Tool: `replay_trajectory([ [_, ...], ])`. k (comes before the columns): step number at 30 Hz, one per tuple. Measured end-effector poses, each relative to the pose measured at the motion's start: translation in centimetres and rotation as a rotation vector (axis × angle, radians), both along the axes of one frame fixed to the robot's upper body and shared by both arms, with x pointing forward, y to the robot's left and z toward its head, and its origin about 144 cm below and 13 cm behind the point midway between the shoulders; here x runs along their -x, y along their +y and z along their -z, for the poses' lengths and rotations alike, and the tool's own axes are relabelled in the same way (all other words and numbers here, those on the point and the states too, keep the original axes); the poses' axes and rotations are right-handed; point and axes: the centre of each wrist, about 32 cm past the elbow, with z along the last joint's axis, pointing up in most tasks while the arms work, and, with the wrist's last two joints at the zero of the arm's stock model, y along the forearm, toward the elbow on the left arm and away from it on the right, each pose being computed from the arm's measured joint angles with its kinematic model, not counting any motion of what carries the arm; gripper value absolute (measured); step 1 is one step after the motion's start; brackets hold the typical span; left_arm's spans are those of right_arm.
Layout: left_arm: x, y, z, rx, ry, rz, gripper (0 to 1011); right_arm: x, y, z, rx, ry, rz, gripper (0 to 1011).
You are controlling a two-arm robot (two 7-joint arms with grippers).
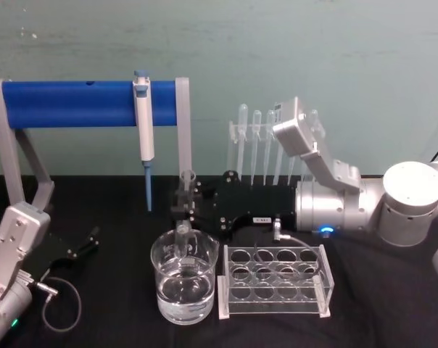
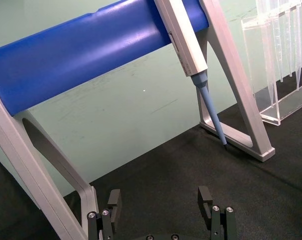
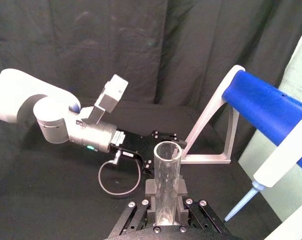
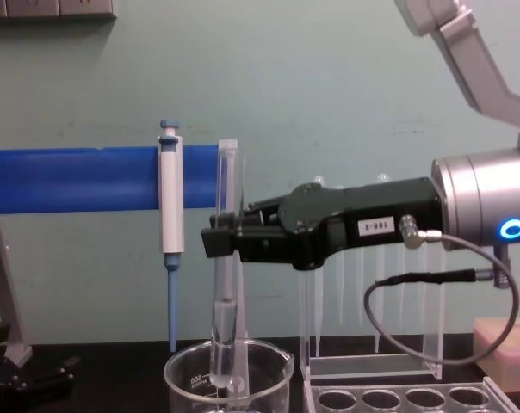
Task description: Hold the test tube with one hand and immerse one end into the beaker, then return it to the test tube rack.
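Head view: looking down and forward from high up, taking in the whole table [image 1: 393, 312], beaker [image 1: 184, 279] at 6 o'clock.
Chest view: looking level across the table, close to the test tube [image 4: 225, 301].
Left wrist view: looking slightly down from low, blue bar [image 2: 91, 55] at 11 o'clock.
Right wrist view: looking along the test tube, very near, at 6 o'clock.
Shared: head and chest views are both showing test tube, beaker and pipettor [image 1: 143, 123].

Lower parts out of sight
The chest view's bottom edge cuts off the beaker [image 4: 184, 383] and the rack [image 4: 404, 401]; in the right wrist view the test tube [image 3: 167, 167] hides its lower end behind the right gripper [image 3: 167, 190].
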Motion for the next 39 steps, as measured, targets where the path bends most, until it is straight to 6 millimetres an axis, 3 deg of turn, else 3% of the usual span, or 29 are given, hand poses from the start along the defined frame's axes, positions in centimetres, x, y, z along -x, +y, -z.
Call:
replay_trajectory([
  [18, 0.0, 0.0, 0.0, 0.000, 0.000, 0.000, 1000, 0.2, 0.0, 3.6, -0.005, 0.009, -0.006, 238],
  [39, 0.0, 0.0, 0.0, 0.000, 0.000, 0.000, 1000, 1.1, 0.0, 5.5, 0.003, -0.021, 0.033, 238],
])
